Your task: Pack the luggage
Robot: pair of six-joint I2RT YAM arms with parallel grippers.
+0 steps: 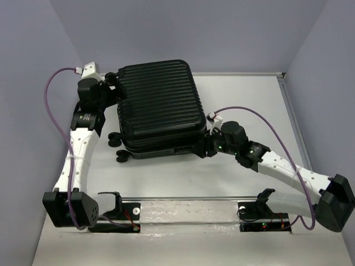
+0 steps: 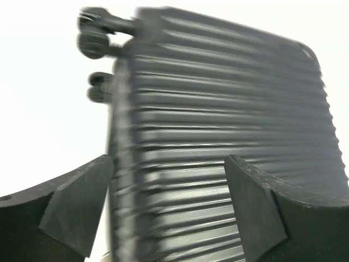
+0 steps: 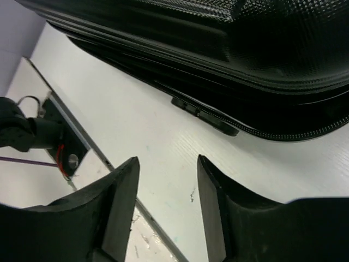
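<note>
Black luggage [image 1: 158, 105], closed: left gripper [image 2: 168, 164] spread, shell [image 2: 218, 109] straight ahead; right gripper [image 3: 167, 161] parted, empty, zip [image 3: 305, 134] just ahead; likely flanking to steady it.

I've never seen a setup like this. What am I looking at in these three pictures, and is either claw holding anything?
Two robot arms are bolted to a white table. The overhead picture looks down from behind them; the other two come from cameras on each wrist, so the dark prongs at the bottom are that arm's own fingers. A big black ribbed suitcase lies flat on the table, apparently shut. The left gripper sits at its far left corner, the right gripper by its near right corner. Both are open and hold nothing.
</note>
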